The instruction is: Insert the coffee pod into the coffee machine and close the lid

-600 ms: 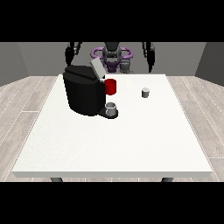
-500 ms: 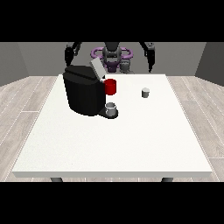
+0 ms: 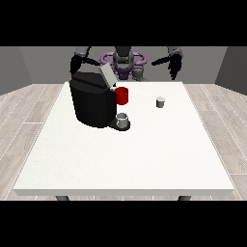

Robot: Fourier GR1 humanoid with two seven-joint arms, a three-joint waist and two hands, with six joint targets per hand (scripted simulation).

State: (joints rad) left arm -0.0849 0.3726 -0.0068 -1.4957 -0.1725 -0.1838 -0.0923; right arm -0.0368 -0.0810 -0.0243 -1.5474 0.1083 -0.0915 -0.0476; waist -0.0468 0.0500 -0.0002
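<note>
Counter (image 3: 120,159) space nearest you is a broad white slab. Farther back on it sits the black, boxy coffee machine (image 3: 91,102), its grey lid (image 3: 107,76) tilted up and open, a red part (image 3: 122,95) at its front and a small grey cup (image 3: 123,120) on its drip stand. The small grey cylindrical coffee pod (image 3: 160,102) stands upright on the counter, well apart from the machine, toward the view's right and untouched.

Behind the counter's far edge you see the robot's torso (image 3: 123,61) with both arms raised. The black hand at the view's right (image 3: 174,66) hangs above the far edge, beyond the pod and a little to its right, with its fingers pointing down and nothing in them; how far they are spread you cannot tell. The black hand at the view's left (image 3: 75,63) hovers just behind the machine's top corner, also holding nothing, and its fingers are too small to read.

By my reading you are at the very first step: reaching for the pod. The next move calls for bringing the hand at the view's right forward and down over the pod and taking it upright. Nothing stands between that hand and the pod. Later, the red part and the raised lid crowd the machine's opening, so the carry should come in from above.
</note>
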